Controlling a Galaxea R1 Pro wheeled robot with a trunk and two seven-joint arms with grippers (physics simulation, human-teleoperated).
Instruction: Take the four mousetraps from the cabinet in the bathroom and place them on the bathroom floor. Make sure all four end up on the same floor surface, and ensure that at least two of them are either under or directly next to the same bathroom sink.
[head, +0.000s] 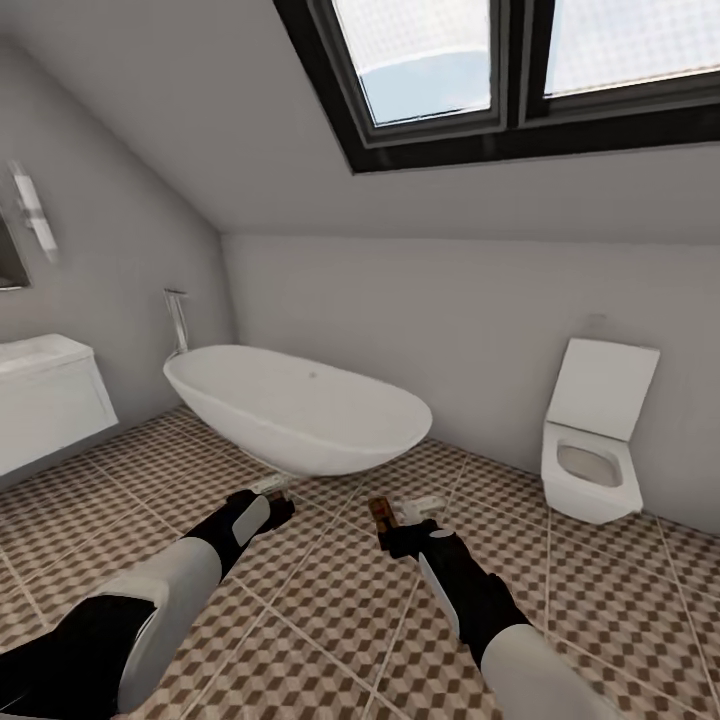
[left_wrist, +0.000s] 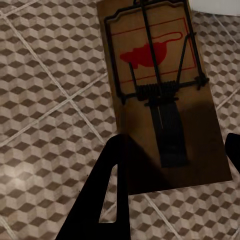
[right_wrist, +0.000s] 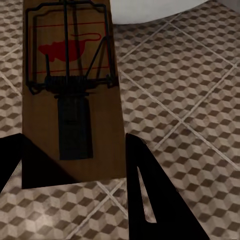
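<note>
Low in the head view, both arms stretched forward over the bathroom floor (head: 330, 640), patterned in brown, beige and white cubes. Left gripper (head: 280, 497) at lower centre-left, fingers clamped on a mousetrap (left_wrist: 162, 95); in the left wrist view, tan board seen flat-on, dark wire spring and red mouse print facing the camera, its near end pinched between the dark fingers (left_wrist: 107, 200). Right gripper (head: 392, 525) at lower centre, fingers likewise clamped on a second mousetrap (right_wrist: 72, 90); in the right wrist view, board held lengthwise away from the camera, near end between the fingers (right_wrist: 147, 195), tiles beneath. In the head view that second trap visible as a small brown sliver (head: 380, 513) standing up from the gripper. Both traps above the tiles, neither lying on them. Bathroom sink (head: 45, 400) at the left edge of the frame, white and wall-hung, well apart from both grippers. White oval bathtub (head: 300, 410) at centre, just beyond the grippers. Toilet (head: 595, 440) at the right, skylight window (head: 500, 70) at the top.
</note>
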